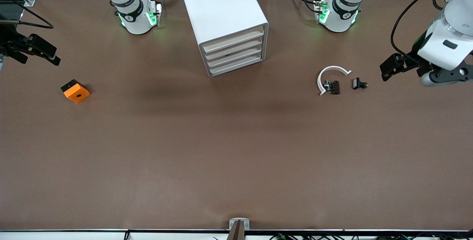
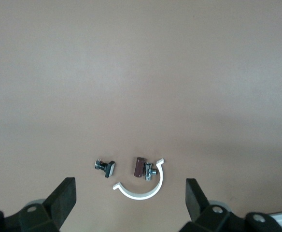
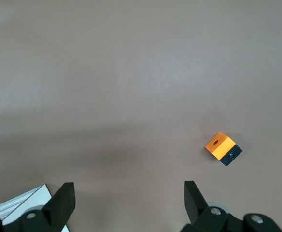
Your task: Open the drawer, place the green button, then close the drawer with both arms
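The white cabinet stands at the middle of the table near the robots' bases. Its four pale drawer fronts are all shut and face the front camera. The button is out of view. My left gripper hangs open and empty over the table at the left arm's end, beside two small black clips and a white curved strip. The left wrist view shows the gripper open above the strip. My right gripper is open and empty over the right arm's end.
An orange cube with a hole lies toward the right arm's end, nearer the front camera than the right gripper. A dark brownish clip sits inside the strip's curve. A brown mat covers the table.
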### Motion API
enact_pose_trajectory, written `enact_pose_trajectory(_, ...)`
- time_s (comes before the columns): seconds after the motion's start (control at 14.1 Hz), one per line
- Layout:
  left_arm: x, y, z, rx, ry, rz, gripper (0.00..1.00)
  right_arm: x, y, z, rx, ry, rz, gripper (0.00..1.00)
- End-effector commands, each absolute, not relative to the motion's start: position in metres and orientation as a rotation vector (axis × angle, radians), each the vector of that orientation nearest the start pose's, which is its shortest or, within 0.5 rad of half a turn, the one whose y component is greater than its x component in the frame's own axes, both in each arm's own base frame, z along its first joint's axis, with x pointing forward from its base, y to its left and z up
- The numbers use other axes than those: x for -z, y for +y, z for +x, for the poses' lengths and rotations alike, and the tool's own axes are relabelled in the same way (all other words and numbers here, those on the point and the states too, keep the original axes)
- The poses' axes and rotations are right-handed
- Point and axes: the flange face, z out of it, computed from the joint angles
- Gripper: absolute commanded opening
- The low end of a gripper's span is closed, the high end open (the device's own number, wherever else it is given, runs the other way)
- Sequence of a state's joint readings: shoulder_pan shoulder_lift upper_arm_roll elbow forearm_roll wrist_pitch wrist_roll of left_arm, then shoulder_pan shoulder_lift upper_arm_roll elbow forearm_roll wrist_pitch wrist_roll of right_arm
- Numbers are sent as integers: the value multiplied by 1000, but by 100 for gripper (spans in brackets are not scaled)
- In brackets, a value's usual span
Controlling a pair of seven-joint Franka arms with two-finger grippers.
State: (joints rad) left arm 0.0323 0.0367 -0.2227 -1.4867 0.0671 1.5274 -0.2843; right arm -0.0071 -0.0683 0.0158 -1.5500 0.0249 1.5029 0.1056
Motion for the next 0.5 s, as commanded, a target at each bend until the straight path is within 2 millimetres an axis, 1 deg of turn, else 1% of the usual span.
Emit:
enact_pose_trajectory(0.0, -643, -66, 528, 12, -145, -3124, 100, -669, 6, 530, 47, 144, -3121, 100)
enact_pose_trajectory(0.07, -643, -61, 528, 7, -138, -3124, 100, -669, 6, 530, 47, 144, -3121, 100)
enact_pose_trajectory(0.21, -642, -65, 527, 7, -116, -3125, 100, -668, 6, 529, 42, 144, -3120, 100)
enact_pose_trajectory(0.28, -645, -65, 523, 15, -111, -3123, 100, -667, 6, 529, 37, 144, -3120, 100)
enact_pose_trajectory(0.35, -643, -70, 520, 8, -97, -3123, 100, -667, 5, 528, 37, 146, -3120, 100)
enact_pose_trajectory(0.42, -641, -80, 519, 8, -66, -3124, 100, -665, 5, 528, 35, 144, -3120, 100)
